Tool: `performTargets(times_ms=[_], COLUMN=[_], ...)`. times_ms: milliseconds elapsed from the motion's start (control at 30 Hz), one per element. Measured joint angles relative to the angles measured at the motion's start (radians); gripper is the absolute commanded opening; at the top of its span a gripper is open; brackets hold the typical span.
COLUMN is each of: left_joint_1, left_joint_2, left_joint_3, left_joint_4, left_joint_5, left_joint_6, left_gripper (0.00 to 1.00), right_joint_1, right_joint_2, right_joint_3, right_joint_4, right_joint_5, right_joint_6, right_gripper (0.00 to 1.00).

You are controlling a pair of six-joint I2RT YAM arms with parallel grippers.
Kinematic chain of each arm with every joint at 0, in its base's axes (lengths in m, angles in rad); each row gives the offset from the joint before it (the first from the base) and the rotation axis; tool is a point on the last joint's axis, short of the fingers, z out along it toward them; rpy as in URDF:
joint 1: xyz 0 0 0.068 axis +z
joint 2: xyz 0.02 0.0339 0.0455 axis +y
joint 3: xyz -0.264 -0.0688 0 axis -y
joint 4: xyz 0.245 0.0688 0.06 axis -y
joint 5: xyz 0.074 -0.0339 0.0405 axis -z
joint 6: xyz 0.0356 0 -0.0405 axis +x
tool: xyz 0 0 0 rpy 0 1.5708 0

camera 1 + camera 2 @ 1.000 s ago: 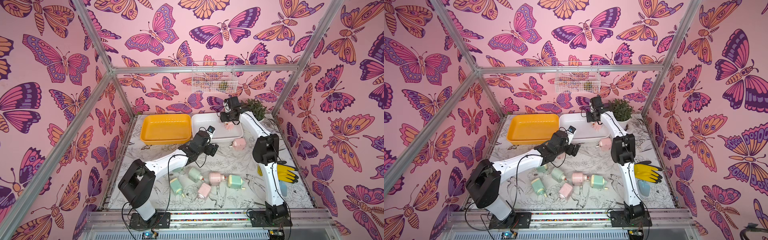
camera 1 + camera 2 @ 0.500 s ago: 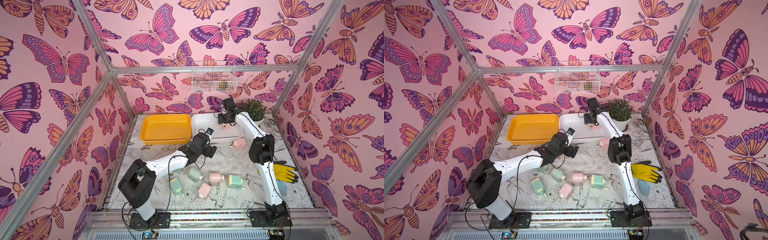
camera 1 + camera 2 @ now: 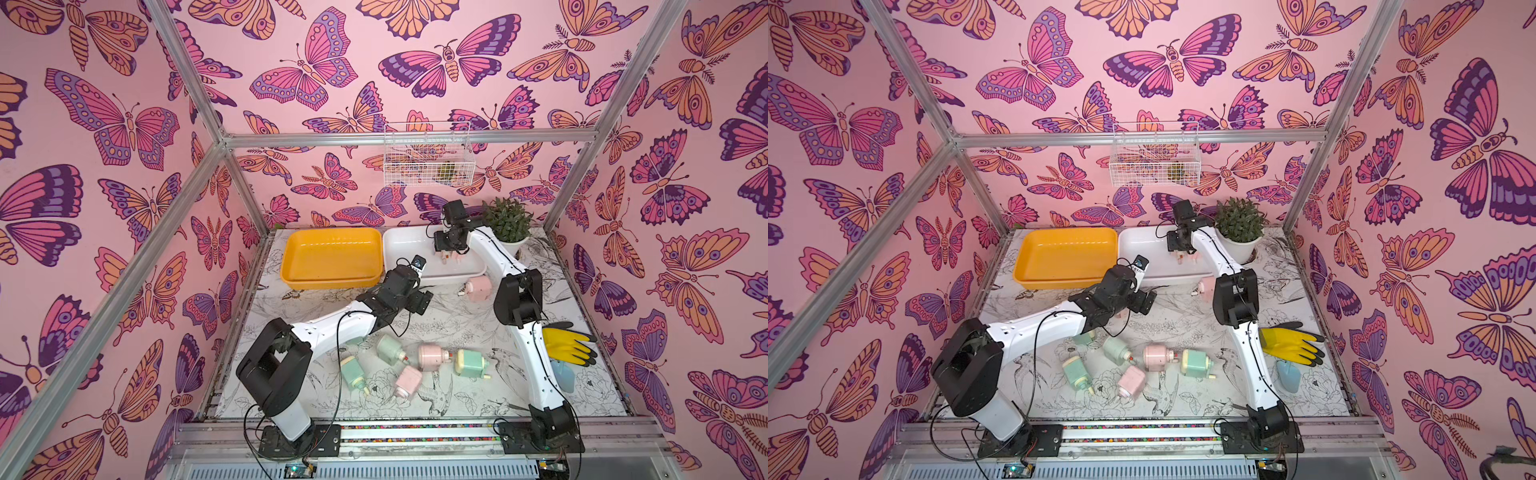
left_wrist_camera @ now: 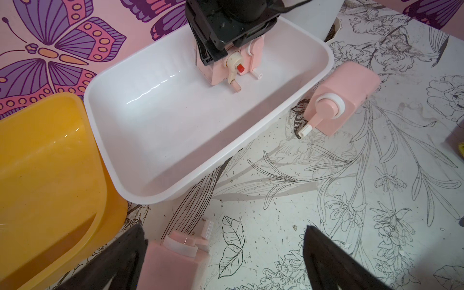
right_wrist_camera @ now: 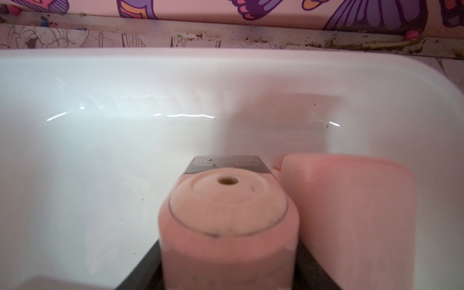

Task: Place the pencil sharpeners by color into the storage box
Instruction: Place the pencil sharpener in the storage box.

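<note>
1. At the far left of the table sits the shallow yellow plastic tray [image 3: 331,259], with nothing visible in it in both top views; by my reading it is meant for the mint green sharpeners.
2. The left gripper [image 4: 223,261] hovers low with its jaws spread wide around, but not clamping, a pastel pink plastic sharpener on the mat [image 4: 173,261], just in front of the trays. To grasp well it should centre on the flat sides, clear of the crank, before closing.
3. The loose group lies near the front of the table: mint green sharpeners with cream ends [image 3: 390,350] and pastel pink sharpeners [image 3: 430,356], well apart from both trays.
4. The white plastic tray [image 4: 140,190] stands just beside the yellow one. Above it, the right gripper [image 4: 227,54] grips a pink crank sharpener [image 4: 234,66], jaws partly closed on its body, near the tray's far corner.
5. The right wrist view shows a second pink sharpener already in the tray [image 5: 351,213], just beside the held one. The release should come low and level, without knocking that neighbour.
6. Another pink sharpener [image 3: 478,289] lies outside the white tray, close to its rim.
7. A yellow rubber glove [image 3: 567,345] lies at the right edge.
</note>
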Motion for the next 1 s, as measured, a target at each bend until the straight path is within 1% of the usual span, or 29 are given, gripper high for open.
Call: performTargets(times_ms=[133, 233, 567, 733, 1000], left_joint_1=[0.0, 0.0, 0.005, 0.006, 0.006], left_joint_2=[0.0, 0.0, 0.0, 0.0, 0.0], left_joint_3=[0.0, 0.0, -0.003, -0.006, -0.012], left_joint_4=[0.0, 0.0, 0.0, 0.0, -0.001], left_joint_5=[-0.003, -0.003, -0.004, -0.008, -0.008], left_joint_6=[0.0, 0.0, 0.0, 0.0, -0.001], left_gripper=[1.0, 1.0, 1.0, 1.0, 1.0], right_joint_1=[0.003, 0.005, 0.013, 0.015, 0.016], right_joint_2=[0.0, 0.001, 0.001, 0.001, 0.001], right_joint_3=[0.0, 0.0, 0.0, 0.0, 0.004], right_joint_4=[0.0, -0.001, -0.008, -0.007, 0.01], right_joint_5=[0.003, 0.008, 0.029, 0.033, 0.044], right_joint_6=[-0.003, -0.004, -0.012, -0.011, -0.011], right_gripper=[0.57, 0.6, 0.64, 0.67, 0.68])
